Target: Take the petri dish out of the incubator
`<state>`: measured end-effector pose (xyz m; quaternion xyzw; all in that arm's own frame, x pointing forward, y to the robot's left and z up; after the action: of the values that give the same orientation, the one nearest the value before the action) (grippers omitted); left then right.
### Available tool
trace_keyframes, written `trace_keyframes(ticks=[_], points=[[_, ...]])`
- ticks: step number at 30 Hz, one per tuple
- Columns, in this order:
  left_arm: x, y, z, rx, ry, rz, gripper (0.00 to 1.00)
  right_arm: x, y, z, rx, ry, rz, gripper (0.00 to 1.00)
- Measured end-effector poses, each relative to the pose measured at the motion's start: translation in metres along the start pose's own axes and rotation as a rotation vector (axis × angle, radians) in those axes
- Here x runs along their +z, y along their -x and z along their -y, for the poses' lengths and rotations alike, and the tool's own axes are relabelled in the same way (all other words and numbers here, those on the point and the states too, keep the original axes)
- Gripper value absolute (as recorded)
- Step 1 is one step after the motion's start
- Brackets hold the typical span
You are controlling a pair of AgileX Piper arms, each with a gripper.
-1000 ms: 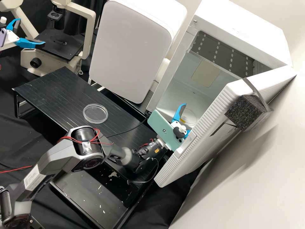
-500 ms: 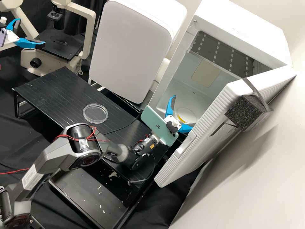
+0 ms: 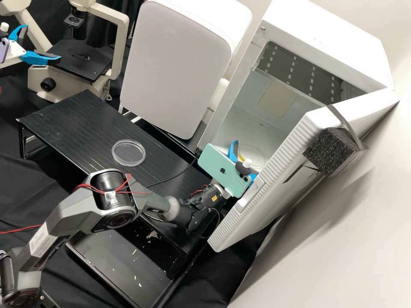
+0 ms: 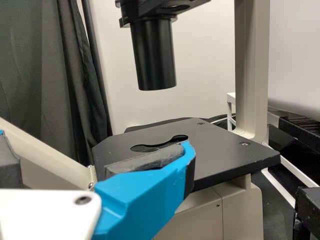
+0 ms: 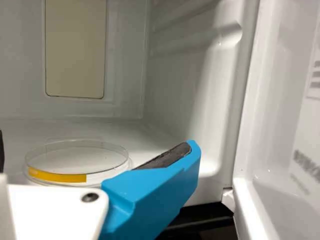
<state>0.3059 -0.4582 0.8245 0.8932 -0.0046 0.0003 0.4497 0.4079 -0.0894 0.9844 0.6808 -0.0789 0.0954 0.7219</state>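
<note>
At incubator, right claw, spread wide

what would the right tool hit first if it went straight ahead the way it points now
Most likely the petri dish with the yellow strip, lying on the incubator floor ahead of the right tool; depth and height are hard to judge, so it might pass around or over it.

The white incubator floor carries a petri dish, the black table a clear dish.
</note>
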Motion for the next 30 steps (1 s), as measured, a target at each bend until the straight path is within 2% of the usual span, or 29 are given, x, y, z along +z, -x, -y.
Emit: trace_keyframes(ticks=[3, 9, 16, 20, 30], points=[[0.000, 0.000, 0.000, 0.000, 0.000, 0.000, 1.00, -0.003, -0.003, -0.002, -0.022, 0.014, -0.025, 1.00], [0.000, 0.000, 0.000, 0.000, 0.000, 0.000, 1.00, -0.008, -0.007, 0.002, -0.123, 0.038, -0.047, 1.00], [0.000, 0.000, 0.000, 0.000, 0.000, 0.000, 1.00, -0.009, -0.012, -0.001, -0.140, 0.029, -0.029, 1.00], [0.000, 0.000, 0.000, 0.000, 0.000, 0.000, 1.00, -0.010, -0.015, -0.003, -0.153, 0.012, -0.023, 1.00], [0.000, 0.000, 0.000, 0.000, 0.000, 0.000, 1.00, -0.001, -0.021, 0.004, -0.183, 0.008, -0.016, 1.00]])
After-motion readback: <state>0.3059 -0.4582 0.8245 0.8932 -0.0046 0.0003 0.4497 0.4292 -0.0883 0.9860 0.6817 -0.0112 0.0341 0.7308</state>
